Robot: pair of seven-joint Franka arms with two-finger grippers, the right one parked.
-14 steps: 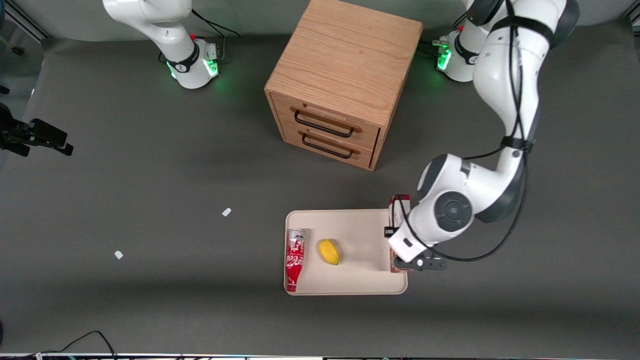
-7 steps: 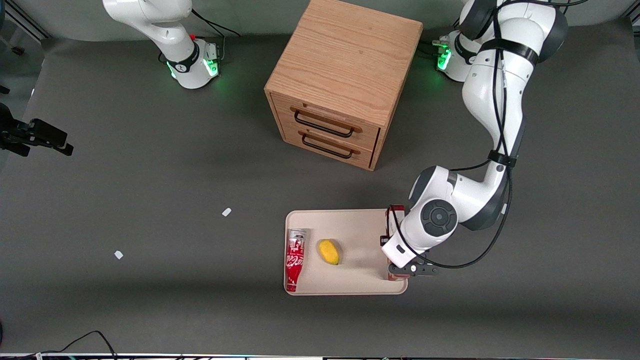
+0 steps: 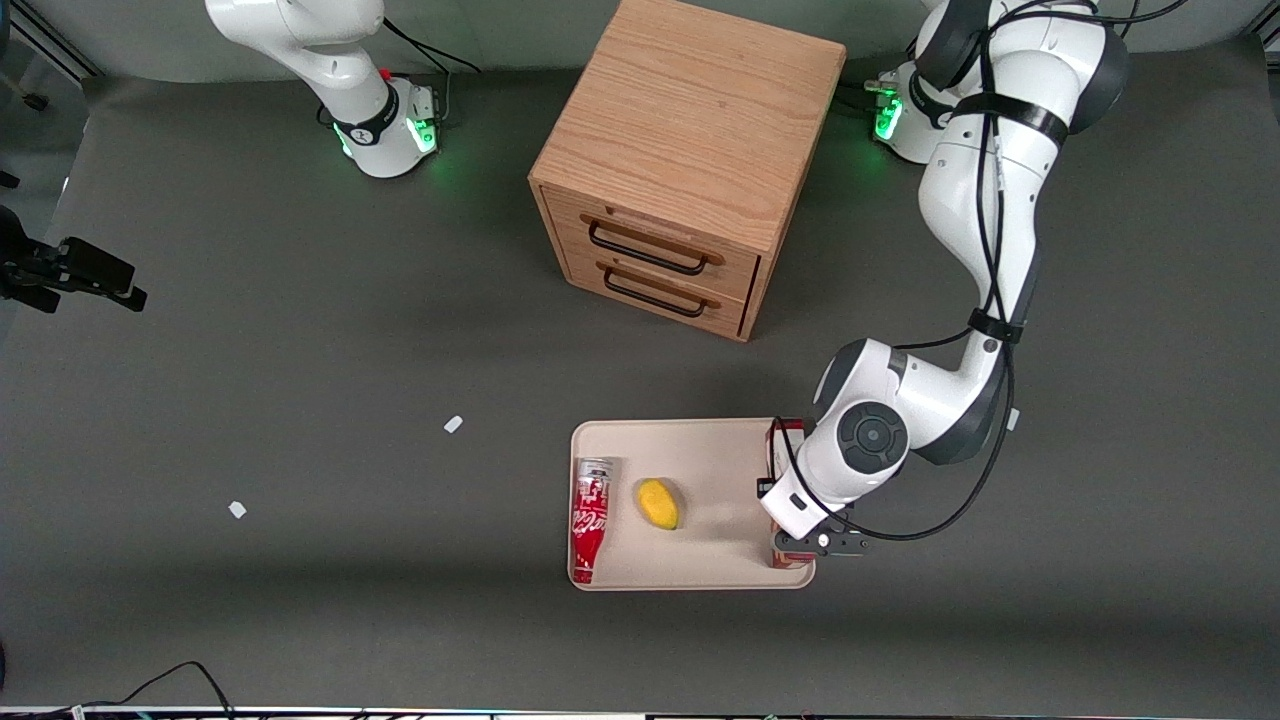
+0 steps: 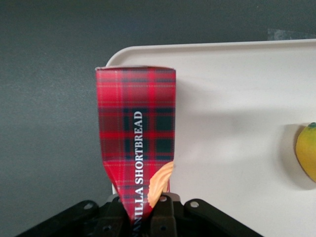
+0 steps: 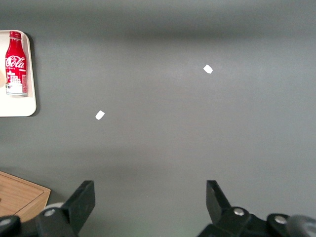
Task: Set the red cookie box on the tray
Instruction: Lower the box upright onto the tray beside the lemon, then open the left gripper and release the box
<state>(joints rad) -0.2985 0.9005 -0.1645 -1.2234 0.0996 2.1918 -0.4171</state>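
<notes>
At the lower right of the front view, the left arm's gripper (image 3: 806, 541) has its jaws closed on the slim red tartan cookie box (image 4: 137, 140). The box lies over the flat beige tray's (image 3: 715, 575) edge nearest the working arm. On the tray rest a yellow lemon (image 3: 658, 503) and a red-and-white soda bottle (image 3: 589, 518). Higher, at upper centre, stands a wooden two-drawer cabinet (image 3: 690, 150) on the grey worktop (image 3: 300, 350).
</notes>
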